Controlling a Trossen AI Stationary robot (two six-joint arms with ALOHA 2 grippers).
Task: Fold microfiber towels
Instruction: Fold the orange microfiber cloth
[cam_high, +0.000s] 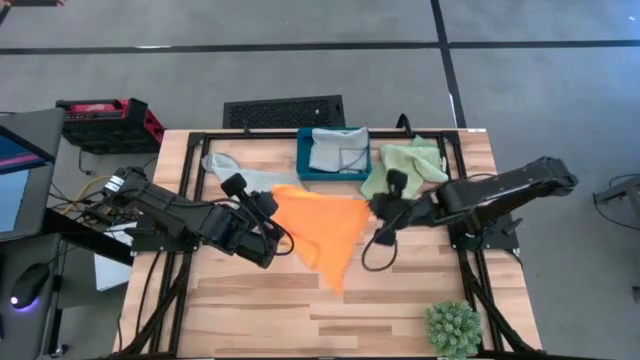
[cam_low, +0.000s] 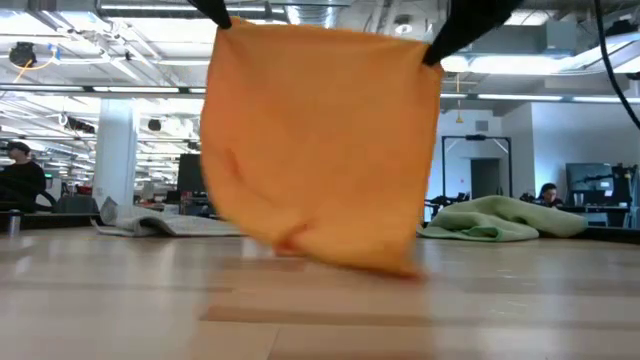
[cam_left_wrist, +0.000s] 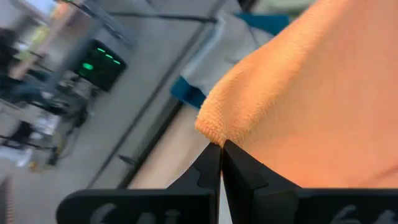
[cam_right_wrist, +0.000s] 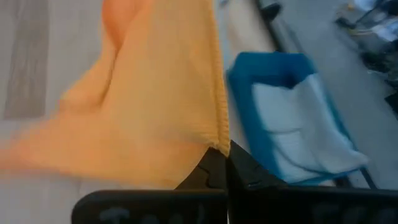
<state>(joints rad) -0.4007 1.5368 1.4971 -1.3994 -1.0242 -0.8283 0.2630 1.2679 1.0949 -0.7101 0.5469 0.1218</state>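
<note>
The orange microfiber towel (cam_high: 322, 228) hangs spread between my two grippers over the table's middle, and it fills the middle of the low view (cam_low: 320, 140). My left gripper (cam_high: 272, 207) is shut on one upper corner and my right gripper (cam_high: 376, 207) on the other. A pale blue-grey towel (cam_high: 338, 150) lies in the teal box (cam_high: 306, 160) at the far edge. Another pale towel (cam_high: 232, 168) lies flat to the box's left. The light green towel (cam_high: 405, 165) lies bunched to its right. My left gripper pinches the orange towel's upper corner (cam_left_wrist: 212, 132) between its two fingertips (cam_left_wrist: 211, 163). It comes slanting down from the table's left. The towel hangs below it; whether the lower edge (cam_low: 345, 262) touches the table, I cannot tell. My right gripper pinches the other upper corner (cam_right_wrist: 217, 140) at the hemmed edge, between its fingertips (cam_right_wrist: 239, 163), slanting down from the table's right. The top edge (cam_low: 330, 30) runs almost straight across to the left gripper, and the cloth hangs below.
A spiky green plant ball (cam_high: 453, 328) stands at the near right corner. A red and black case (cam_high: 108, 122) sits off the table's far left. Bare wood (cam_high: 250, 310) lies toward the near edge.
</note>
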